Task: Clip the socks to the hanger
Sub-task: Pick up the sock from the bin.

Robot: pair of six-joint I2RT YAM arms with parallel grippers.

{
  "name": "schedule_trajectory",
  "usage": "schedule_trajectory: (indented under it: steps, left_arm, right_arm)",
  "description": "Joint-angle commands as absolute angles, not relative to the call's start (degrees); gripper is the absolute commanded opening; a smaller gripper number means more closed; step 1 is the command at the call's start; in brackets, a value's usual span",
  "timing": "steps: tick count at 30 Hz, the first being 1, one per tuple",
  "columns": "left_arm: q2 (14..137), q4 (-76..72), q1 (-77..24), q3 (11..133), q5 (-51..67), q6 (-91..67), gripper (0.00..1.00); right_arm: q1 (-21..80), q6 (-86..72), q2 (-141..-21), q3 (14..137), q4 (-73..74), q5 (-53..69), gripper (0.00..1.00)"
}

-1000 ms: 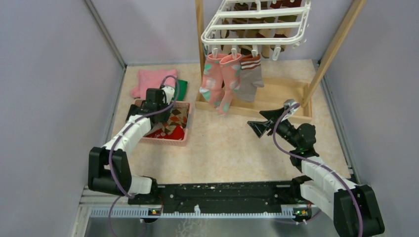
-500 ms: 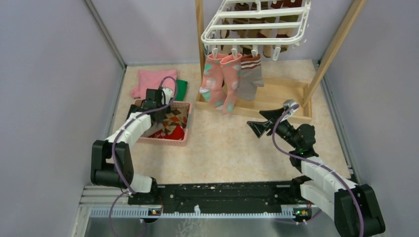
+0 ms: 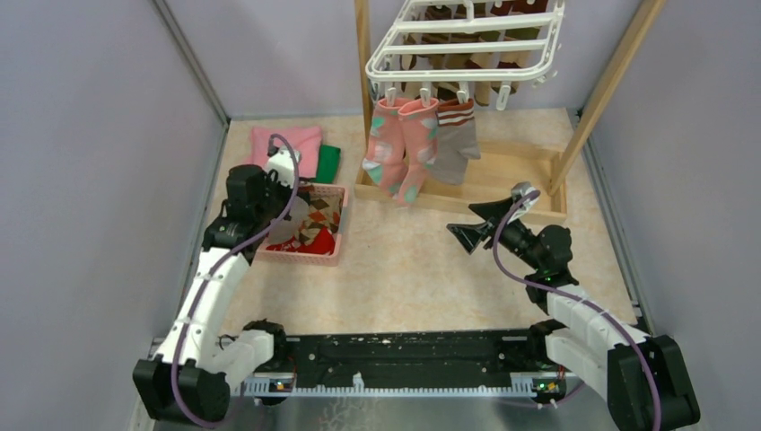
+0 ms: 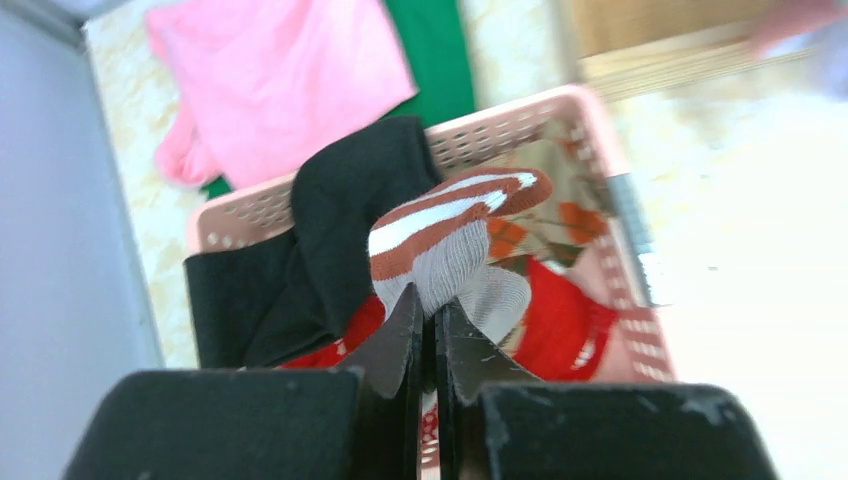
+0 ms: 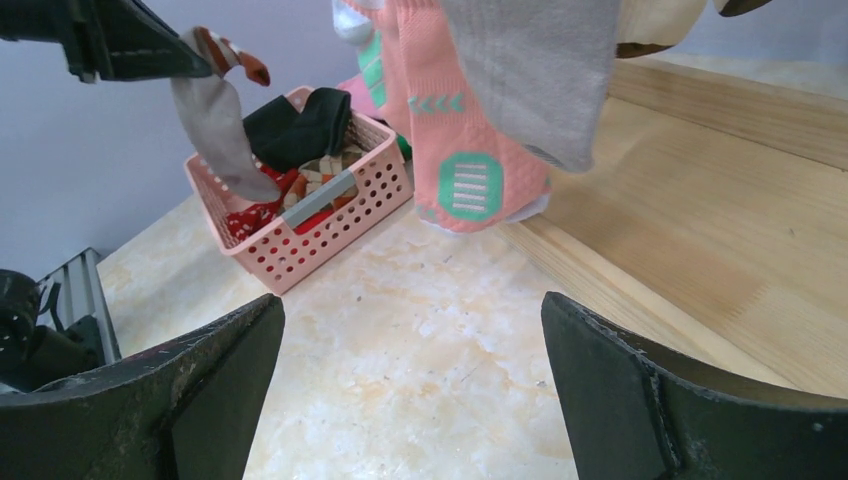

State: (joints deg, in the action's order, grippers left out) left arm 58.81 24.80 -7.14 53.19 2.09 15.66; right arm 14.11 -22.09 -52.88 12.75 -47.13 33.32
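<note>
Beige tabletop (image 3: 404, 260): left gripper (image 4: 428, 330) pinches a grey sock (image 4: 450, 265) over the basket (image 4: 520, 125); right gripper (image 5: 410, 335) gapes wide, empty

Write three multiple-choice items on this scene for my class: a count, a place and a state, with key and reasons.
1. How many pink socks hang from the hanger? A one B two C four
2. Where is the grey sock held by the left jaws? A over the pink basket B on the hanger C in the right jaws
3. How do the right jaws stand? A shut on a clip B shut on a sock C wide open, empty
Key: 1 B, two hang side by side; 2 A, it dangles above the basket; 3 C, nothing lies between them.
</note>
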Motion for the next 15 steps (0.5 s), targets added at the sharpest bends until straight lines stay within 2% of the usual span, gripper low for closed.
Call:
schedule_trajectory:
  steps: [1,6,10,12,15]
  left_arm:
    - [51.1,25.1,-6.9,53.0,21.8,11.9,0.04]
    - [44.7,10.8,-6.9,49.1,46.8,0.9,0.03]
    - [45.3,-14.9,-7.0,41.2,64.5,-17.7,0.03]
    - [46.6,-25.5,-8.0,37.7,67.2,-25.7,0.03]
    - [48.1,-31.9,-12.5,34.6,65.7,-28.6,0.03]
  right_arm:
    - [14.7,-22.2,-52.2,14.3,-50.9,36.7,0.99]
    - [15.6,-23.2,-53.4,14.4,-54.2,40.1,0.99]
    - [17.4,-23.6,-55.5,14.8,-58.8,45.6,0.98]
    - [19.0,-22.9,-55.9,15.0,-60.1,47.4,0.98]
    - [21.3,-20.0,-55.2,15.3,-59.0,47.9,0.98]
